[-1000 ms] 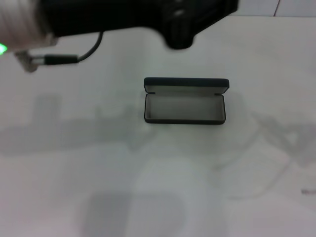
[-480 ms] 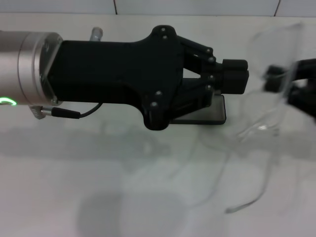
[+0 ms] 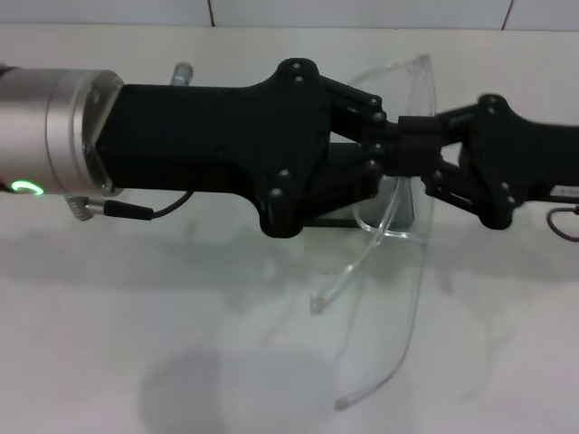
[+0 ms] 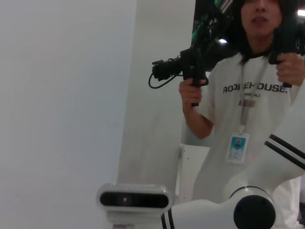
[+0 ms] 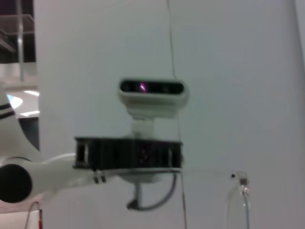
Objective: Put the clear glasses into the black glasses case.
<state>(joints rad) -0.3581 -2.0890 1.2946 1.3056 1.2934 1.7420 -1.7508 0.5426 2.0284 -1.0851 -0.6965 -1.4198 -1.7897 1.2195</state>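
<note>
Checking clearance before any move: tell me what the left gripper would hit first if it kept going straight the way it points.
The left gripper points across above the right gripper, which holds the clear glasses. It would likely meet the right gripper first; depth is unclear from the head view.

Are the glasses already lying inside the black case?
No. In the head view the glasses hang in the air from the right gripper, above the case.

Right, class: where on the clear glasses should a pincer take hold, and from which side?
Probably the mid lens of the clear glasses, from the robot's right, where the right pincer holds it: the lens hangs upright and thin, arms trailing down. The left pincer comes over it from the left.
</note>
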